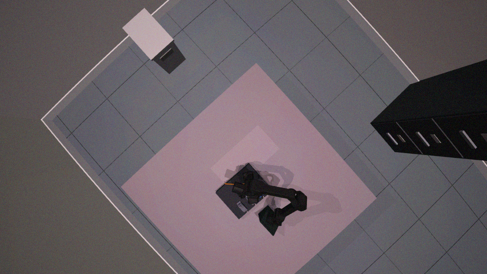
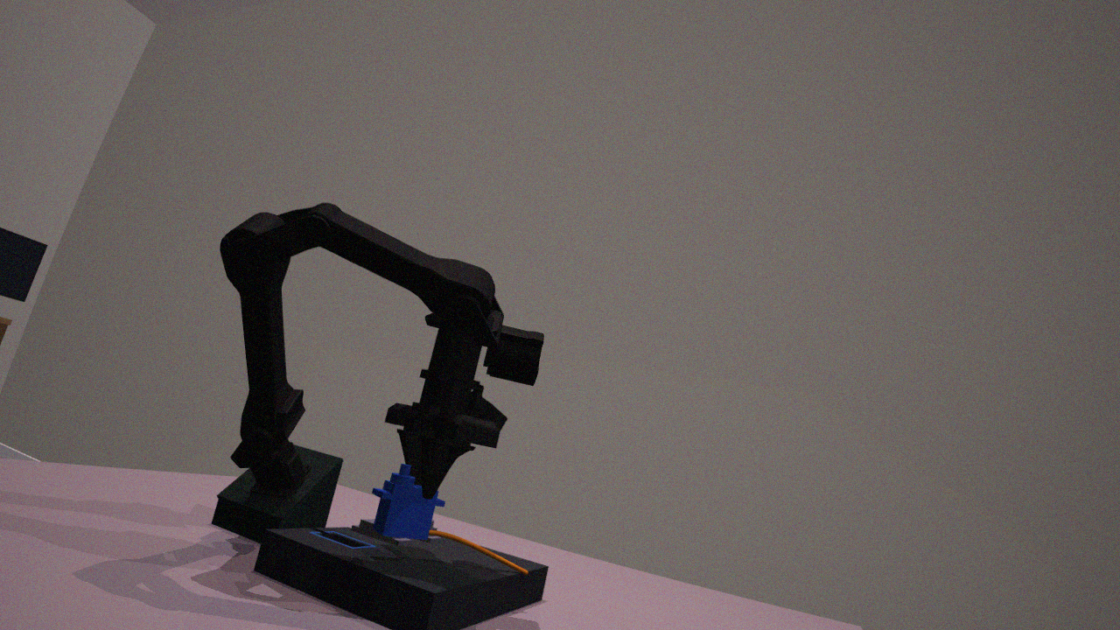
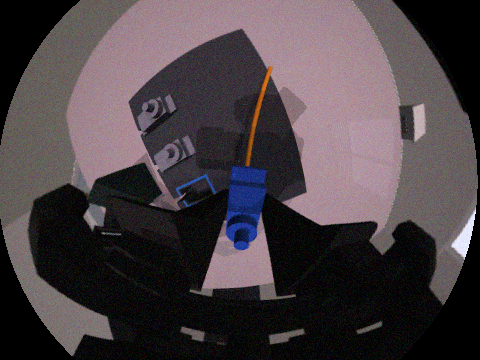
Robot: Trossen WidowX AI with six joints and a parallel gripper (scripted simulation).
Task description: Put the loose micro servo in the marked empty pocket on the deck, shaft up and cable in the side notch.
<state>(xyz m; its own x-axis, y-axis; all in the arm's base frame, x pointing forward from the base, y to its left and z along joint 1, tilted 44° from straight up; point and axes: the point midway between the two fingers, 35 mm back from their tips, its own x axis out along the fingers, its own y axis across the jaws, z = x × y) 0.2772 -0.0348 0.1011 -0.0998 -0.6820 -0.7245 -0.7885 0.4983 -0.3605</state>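
Observation:
My gripper [image 2: 429, 492] [image 3: 245, 195] is shut on the blue micro servo [image 2: 402, 510] [image 3: 248, 196], one finger on each side. The servo is roughly upright, output shaft up, above the dark deck [image 1: 227, 196] [image 2: 485, 597] [image 3: 210, 80]. Its orange cable [image 1: 229, 183] [image 2: 478, 546] [image 3: 256, 115] stretches out low over the deck towards an edge. The blue-outlined pocket [image 2: 364, 547] [image 3: 191, 182] is empty, to the left of the servo in the wrist view, partly behind a finger there. The servo is beside the pocket, not in it. The arm hides the servo in the top view.
Two grey servos [image 3: 152, 109] [image 3: 172, 151] stand in the deck in a row with the pocket; one [image 1: 241, 206] shows from above. The arm's dark base [image 1: 269, 218] [image 2: 274, 505] [image 3: 127, 185] is close beside the deck. A white cabinet [image 1: 148, 34] and black drawers [image 1: 442, 98] stand far off.

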